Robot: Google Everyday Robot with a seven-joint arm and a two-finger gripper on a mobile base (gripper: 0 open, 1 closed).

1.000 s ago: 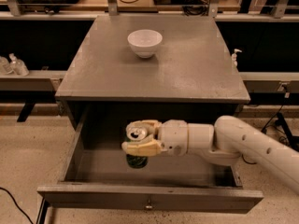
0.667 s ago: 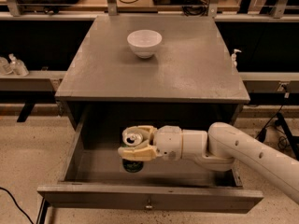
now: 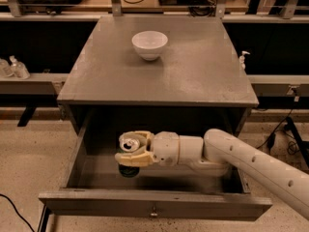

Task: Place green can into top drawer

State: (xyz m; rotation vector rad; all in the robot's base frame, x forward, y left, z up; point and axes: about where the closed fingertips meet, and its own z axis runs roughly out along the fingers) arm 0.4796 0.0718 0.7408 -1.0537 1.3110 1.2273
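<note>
While the gripper (image 3: 129, 149) holds the green can (image 3: 130, 142) inside the open top drawer (image 3: 154, 205),
its fingers (image 3: 131, 159) clamp the can upright; it looks best lowered onto the drawer floor before release.

Speckled beige flr (image 3: 29, 163), dark shelving (image 3: 29, 85) bkgd

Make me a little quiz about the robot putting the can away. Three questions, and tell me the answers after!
1. True or false: the drawer is pulled open.
2. Where is the bowl? A) inside the drawer B) on top of the cabinet C) on a chair
3. Fill the gap: the gripper is down in the open drawer, its jaws shut on the green ____.

Key: 1 true; 2 B; 3 can.
</note>
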